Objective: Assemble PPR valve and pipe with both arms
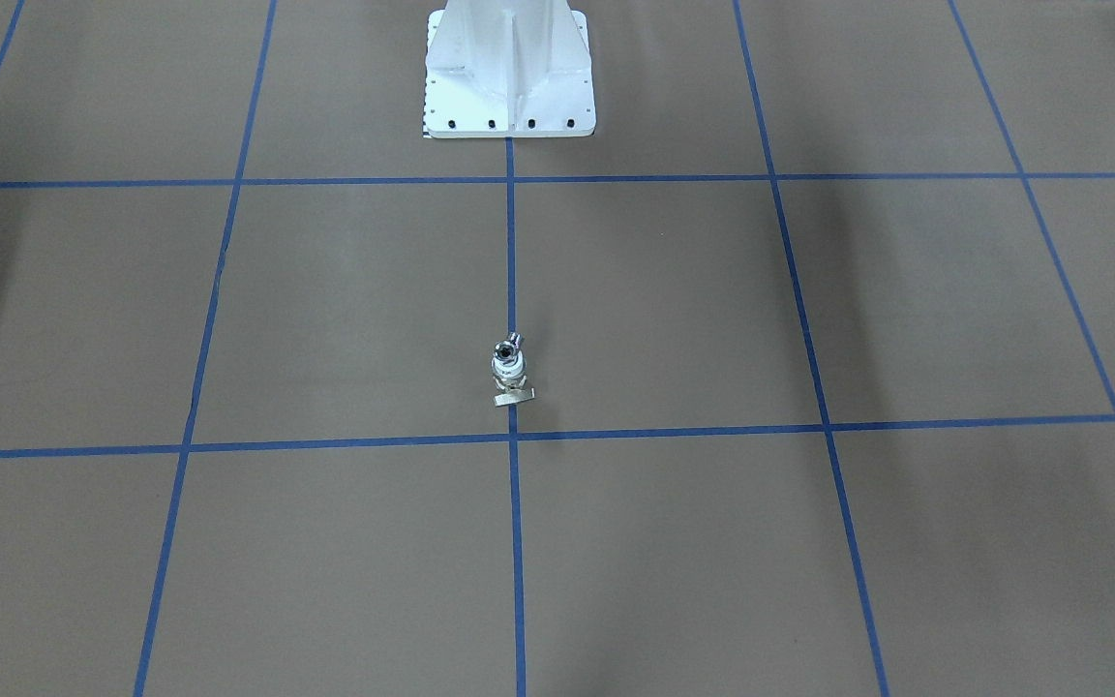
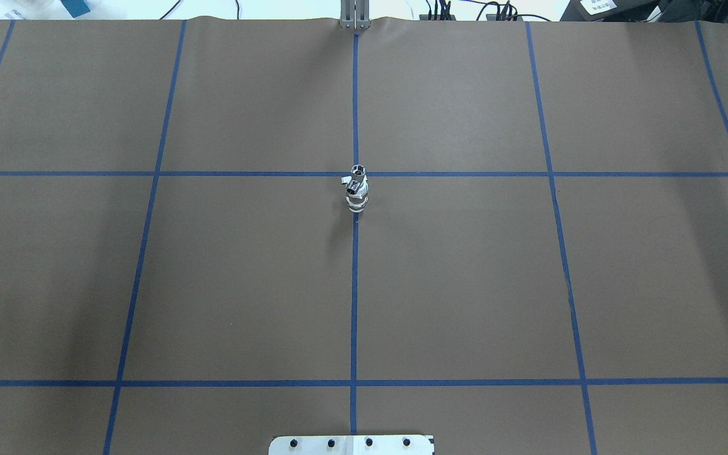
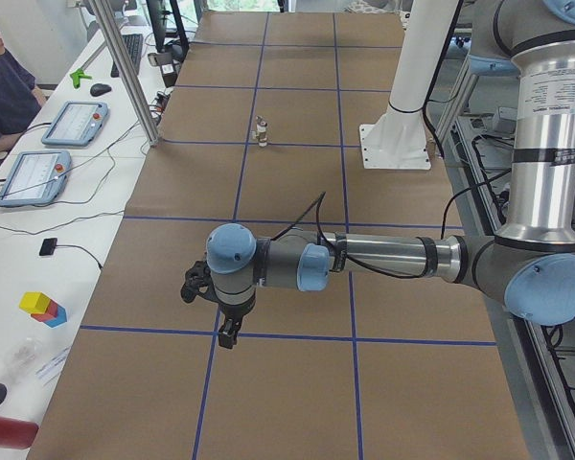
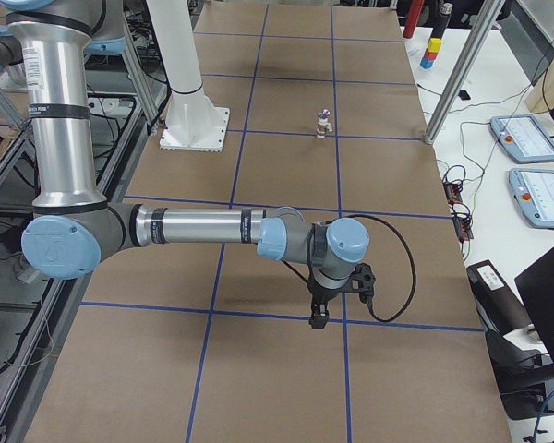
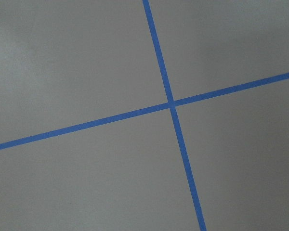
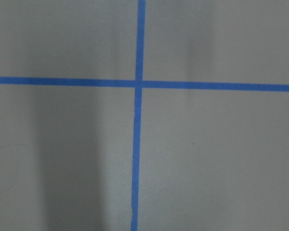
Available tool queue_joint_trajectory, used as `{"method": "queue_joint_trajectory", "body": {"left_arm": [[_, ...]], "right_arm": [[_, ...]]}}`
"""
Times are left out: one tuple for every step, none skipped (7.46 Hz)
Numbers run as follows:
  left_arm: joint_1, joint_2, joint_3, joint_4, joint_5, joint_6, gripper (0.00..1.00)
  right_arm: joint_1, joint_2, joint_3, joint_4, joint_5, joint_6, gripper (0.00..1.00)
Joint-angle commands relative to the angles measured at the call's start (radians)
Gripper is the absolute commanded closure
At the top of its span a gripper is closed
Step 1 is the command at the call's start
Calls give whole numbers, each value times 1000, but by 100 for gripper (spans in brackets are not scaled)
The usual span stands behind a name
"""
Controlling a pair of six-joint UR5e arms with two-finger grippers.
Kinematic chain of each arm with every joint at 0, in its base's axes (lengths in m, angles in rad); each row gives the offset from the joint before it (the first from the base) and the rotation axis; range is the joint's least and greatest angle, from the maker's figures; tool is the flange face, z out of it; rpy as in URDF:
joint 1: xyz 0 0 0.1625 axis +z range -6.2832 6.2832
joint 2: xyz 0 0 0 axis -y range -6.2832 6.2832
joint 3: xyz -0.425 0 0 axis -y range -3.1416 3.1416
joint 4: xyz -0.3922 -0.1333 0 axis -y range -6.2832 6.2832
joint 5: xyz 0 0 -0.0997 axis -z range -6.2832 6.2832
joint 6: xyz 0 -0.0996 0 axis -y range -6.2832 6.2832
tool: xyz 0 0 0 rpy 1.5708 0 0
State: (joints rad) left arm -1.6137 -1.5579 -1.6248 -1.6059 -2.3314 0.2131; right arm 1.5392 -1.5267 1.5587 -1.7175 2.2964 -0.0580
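Note:
The white PPR valve (image 1: 509, 368) stands upright on the centre tape line in mid-table, with its flat metal tab (image 1: 514, 396) at its foot. The silver pipe (image 1: 508, 344), with a dark round opening, sits on top of it and touches it. The pair also shows in the overhead view (image 2: 356, 189) and, small, in both side views. My left gripper (image 3: 228, 335) hangs over a tape crossing at the table's near end, far from the valve. My right gripper (image 4: 319, 318) hangs over a crossing at the opposite end. I cannot tell whether either is open or shut. The wrist views show only paper and tape.
The white bolted pedestal (image 1: 509, 77) stands at the robot's side of the table. A metal post (image 2: 354, 16) stands at the far edge. An operator (image 3: 0, 86), tablets (image 3: 34, 177) and coloured blocks (image 3: 43, 307) are beside the table.

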Motion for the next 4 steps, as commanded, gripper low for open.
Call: {"method": "queue_joint_trajectory", "body": {"left_arm": [[2,-1,2,3,3,-3,0],[2,-1,3,3,3,-1,0],[2,-1,5,3,3,0,0],[2,-1,6,4,3,0,0]], "right_arm": [[10,5,-2,7,-2,3,0],[18,5,0,7,-2,4,0],[21,7,3,6,0,4,0],[21,7,0,6,-2,4,0]]}}
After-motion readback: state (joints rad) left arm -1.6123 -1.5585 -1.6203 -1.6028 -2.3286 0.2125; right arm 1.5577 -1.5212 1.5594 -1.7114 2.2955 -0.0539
